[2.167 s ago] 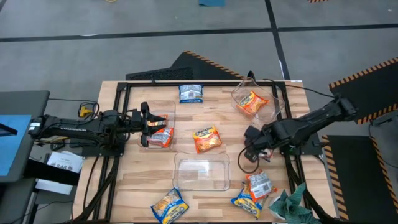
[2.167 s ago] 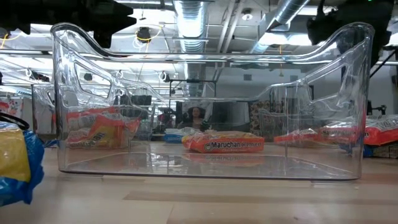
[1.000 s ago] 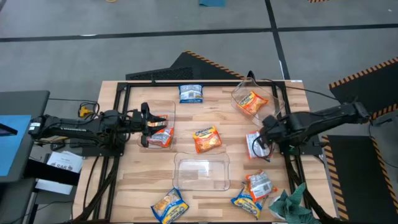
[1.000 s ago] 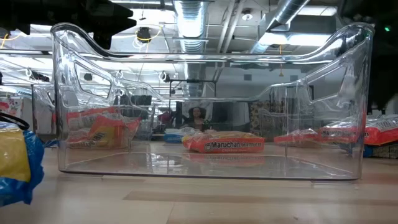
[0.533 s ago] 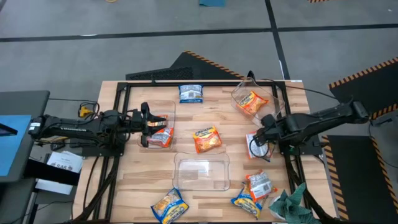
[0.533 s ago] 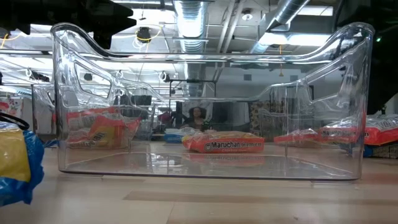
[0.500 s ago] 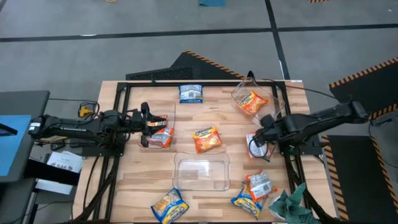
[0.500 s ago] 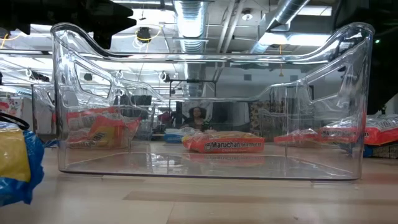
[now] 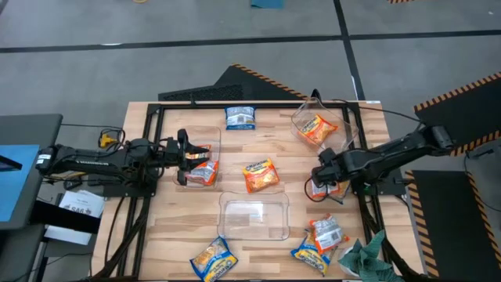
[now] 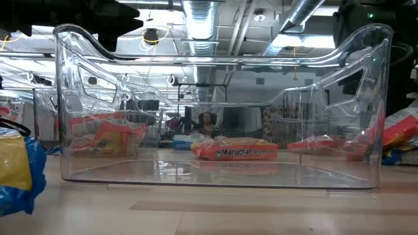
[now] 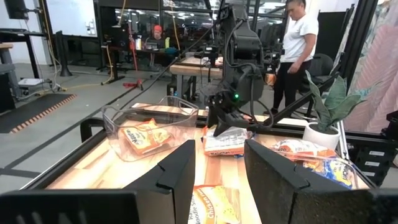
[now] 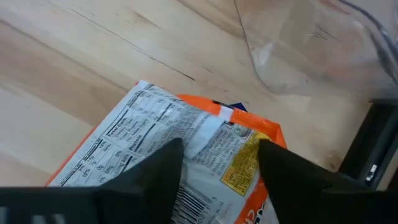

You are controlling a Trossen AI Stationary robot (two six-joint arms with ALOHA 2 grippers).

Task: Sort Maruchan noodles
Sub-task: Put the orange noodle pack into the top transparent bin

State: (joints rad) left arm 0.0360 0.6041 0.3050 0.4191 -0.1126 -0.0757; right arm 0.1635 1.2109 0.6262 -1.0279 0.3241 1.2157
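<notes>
Maruchan noodle packets lie scattered on the wooden table: a blue one [image 9: 240, 117] at the far side, an orange one [image 9: 260, 175] in the middle, and several near the front edge [image 9: 213, 258] [image 9: 326, 232]. My right gripper [image 9: 321, 182] points steeply down, open, over a packet [image 12: 186, 130] that lies with its silver back up at the table's right. My left gripper [image 9: 182, 157] hovers open and level over the left clear tub [image 9: 210, 141], which holds packets [image 9: 202, 168]. Nothing is between its fingers [image 11: 180, 168]. My right gripper comes at the packet from above, slanting, with one finger [image 12: 155, 174] on each side of the printed silver back [image 12: 205, 140]. The fingertips show in the wrist picture, over the packet. In the low view the packet [image 10: 395, 134] is tilted, one end raised and the other down.
An empty clear tub [image 9: 253, 217] stands near the middle front. Another tub [image 9: 338, 129] at the far right holds an orange packet [image 9: 317, 128]. A potted plant stands at the near right corner. A person stands beyond the table [image 11: 298, 37].
My right gripper has come down and toward the table's far side, tipping steeper, onto the silver-backed packet. The packet lay flat before. Now one end of it stands tipped up.
</notes>
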